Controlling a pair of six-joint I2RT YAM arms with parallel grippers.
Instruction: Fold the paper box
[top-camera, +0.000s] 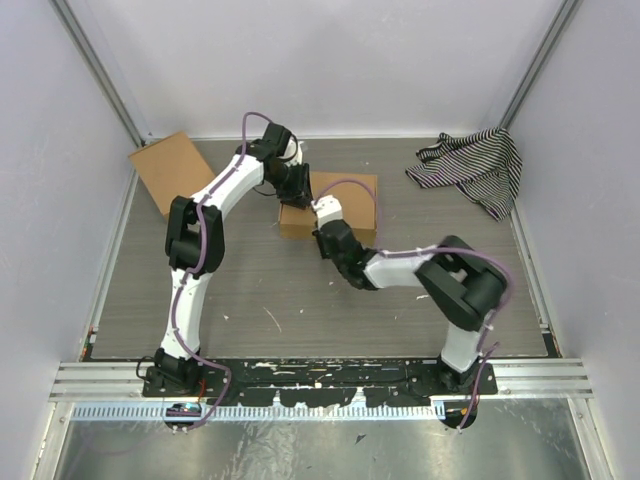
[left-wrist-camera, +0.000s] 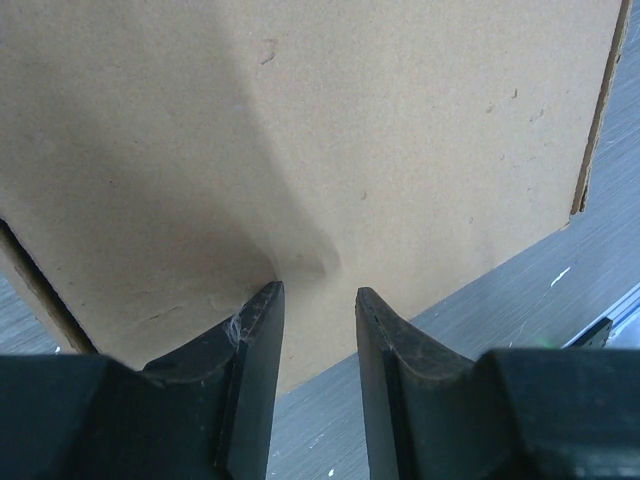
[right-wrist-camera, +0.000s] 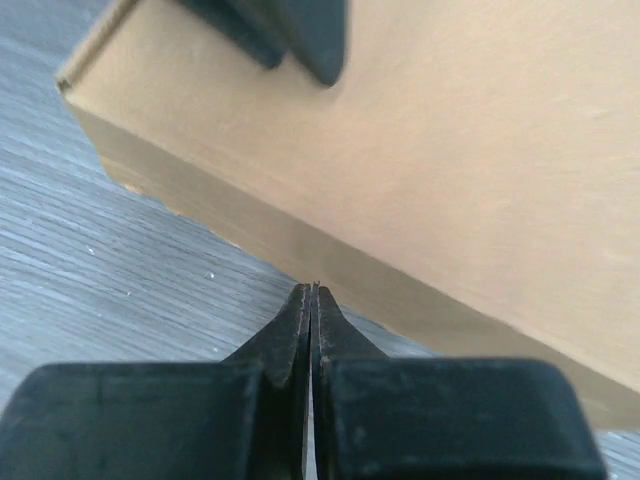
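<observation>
The paper box (top-camera: 360, 218) sits closed on the table (top-camera: 250, 290), contents hidden. Over its top the left gripper (left-wrist-camera: 318, 298) points down, jaws parted, empty. At its near wall the right gripper (right-wrist-camera: 312, 292) is clenched.

Our left arm (top-camera: 205, 215) rises from its base, bends at the elbow and reaches far forward, with the wrist curling back down. Our left end effector (left-wrist-camera: 318, 292) points downward, its fingers parted with a clear gap. Our right arm (top-camera: 440, 275) folds low toward the left. Our right end effector (right-wrist-camera: 312, 292) has its fingers pressed together.
</observation>
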